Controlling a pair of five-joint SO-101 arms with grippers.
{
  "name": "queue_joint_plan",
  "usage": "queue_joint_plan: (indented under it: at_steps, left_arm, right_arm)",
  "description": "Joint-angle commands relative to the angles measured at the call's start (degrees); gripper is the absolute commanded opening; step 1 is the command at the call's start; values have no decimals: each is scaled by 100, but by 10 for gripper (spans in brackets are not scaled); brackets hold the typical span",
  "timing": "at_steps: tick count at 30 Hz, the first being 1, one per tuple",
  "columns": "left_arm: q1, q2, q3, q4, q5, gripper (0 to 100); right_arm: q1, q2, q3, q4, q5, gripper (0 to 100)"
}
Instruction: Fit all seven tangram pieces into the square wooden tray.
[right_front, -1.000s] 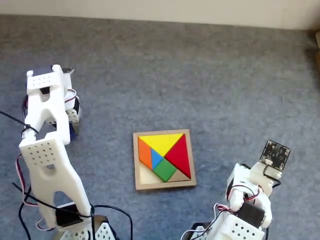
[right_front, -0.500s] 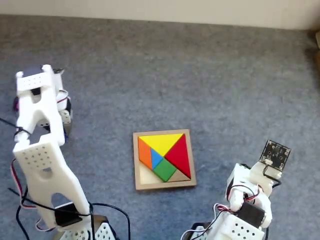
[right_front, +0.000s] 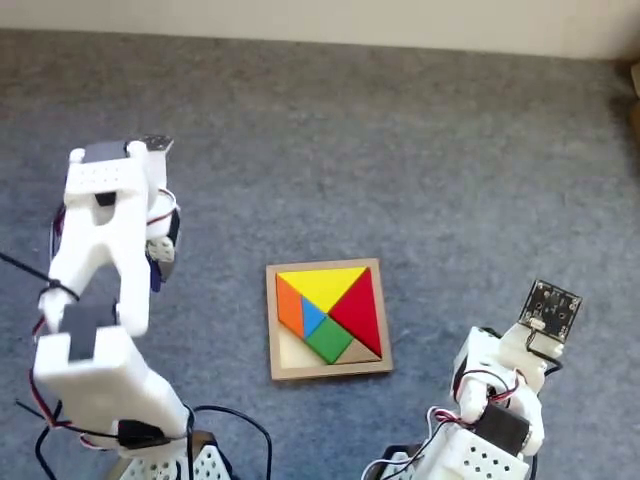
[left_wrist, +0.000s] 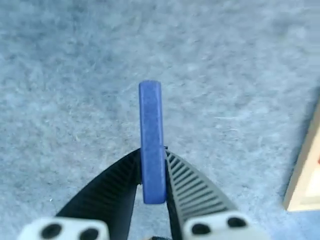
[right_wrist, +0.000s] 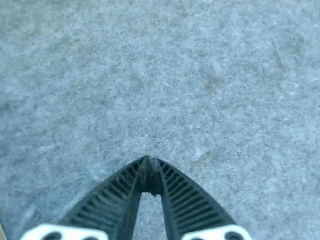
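The square wooden tray (right_front: 272, 322) lies mid-table, holding a yellow triangle (right_front: 322, 284), a red triangle (right_front: 358, 312), an orange piece (right_front: 290, 305), a small blue triangle (right_front: 312, 318), a green square (right_front: 328, 340) and a tan triangle (right_front: 362, 350). Its near-left corner (right_front: 292, 353) shows bare pale wood. My left gripper (left_wrist: 152, 154) is shut on a dark blue piece (left_wrist: 151, 125), held edge-on above the carpet, left of the tray (left_wrist: 304, 175). From above, the blue piece (right_front: 152, 277) peeks out under the left arm. My right gripper (right_wrist: 149, 164) is shut, holding nothing, over bare carpet.
Grey carpet (right_front: 430, 160) covers the table all around the tray. The right arm (right_front: 500, 390) sits folded at the near right corner. The left arm (right_front: 100, 260) rises along the left side. A pale wall strip runs along the far edge.
The left arm first shifted left and away, then swung back right toward the tray with the blue piece. The right arm and tray have not moved.
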Motion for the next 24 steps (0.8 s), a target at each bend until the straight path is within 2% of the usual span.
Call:
queue_joint_plan:
  at_steps: [1,4,11,17,24]
  left_arm:
    - [330,-954,602,-492,9,5]
    - [593,-1481,1156,-782,9,5]
    - [1516,-2097,1736,-782,9,6]
    - [2308,-2158,1807,-782,18,5]
    - [2853,-2158,1780,-818,18,7]
  right_arm:
    - [75,-101,637,-136,79,5]
    - [75,-101,637,-136,79,5]
    - [66,-101,637,-136,79,5]
    - [66,-101,637,-136,79,5]
    - [75,-101,637,-136,79,5]
